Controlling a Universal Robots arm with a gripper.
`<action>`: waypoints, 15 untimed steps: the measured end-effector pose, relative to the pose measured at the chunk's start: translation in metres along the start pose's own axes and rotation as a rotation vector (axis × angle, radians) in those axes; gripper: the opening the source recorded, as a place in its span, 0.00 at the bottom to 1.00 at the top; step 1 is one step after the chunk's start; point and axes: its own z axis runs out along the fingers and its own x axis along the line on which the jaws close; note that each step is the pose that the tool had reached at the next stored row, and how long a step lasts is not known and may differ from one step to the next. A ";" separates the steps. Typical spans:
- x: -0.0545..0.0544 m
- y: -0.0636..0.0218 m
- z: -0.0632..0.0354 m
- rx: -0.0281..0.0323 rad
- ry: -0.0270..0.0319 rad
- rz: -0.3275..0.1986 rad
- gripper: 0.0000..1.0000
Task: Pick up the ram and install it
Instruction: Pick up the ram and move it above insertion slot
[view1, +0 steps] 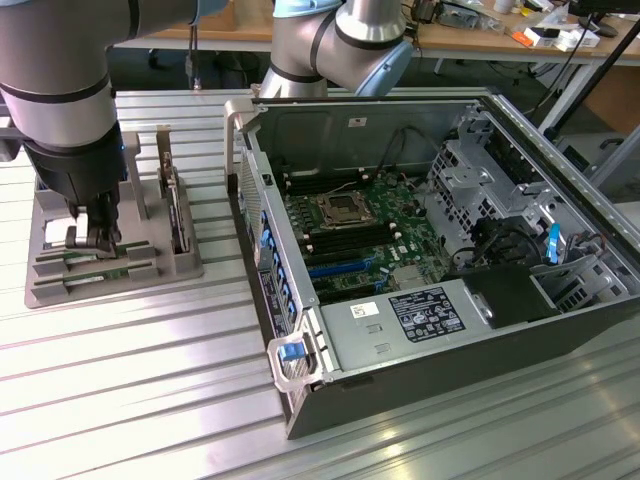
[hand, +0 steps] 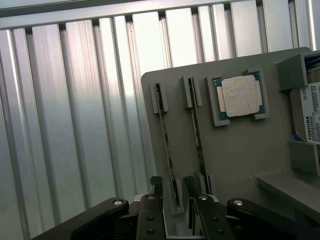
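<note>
End effector (hand: 173, 186) straddles ram (hand: 167, 145) slotted in gray holder (hand: 235, 150).

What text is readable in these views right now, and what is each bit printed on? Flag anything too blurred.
"TOSHIBA": on the white label of the hard drive in the grey holder.
Markings on the processor chip: too faint to read.
Print on the power supply label inside the computer case: too small to read.
White sticker beside it: too small to read.
On the ram at the gripper: nothing readable.
</note>
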 end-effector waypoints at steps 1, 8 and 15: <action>0.000 0.0000 0.0005 0.0000 0.0001 0.000 0.30; 0.000 -0.0002 0.0047 0.0000 0.0000 0.000 0.30; 0.000 -0.0004 0.0093 0.0000 0.0000 0.000 0.30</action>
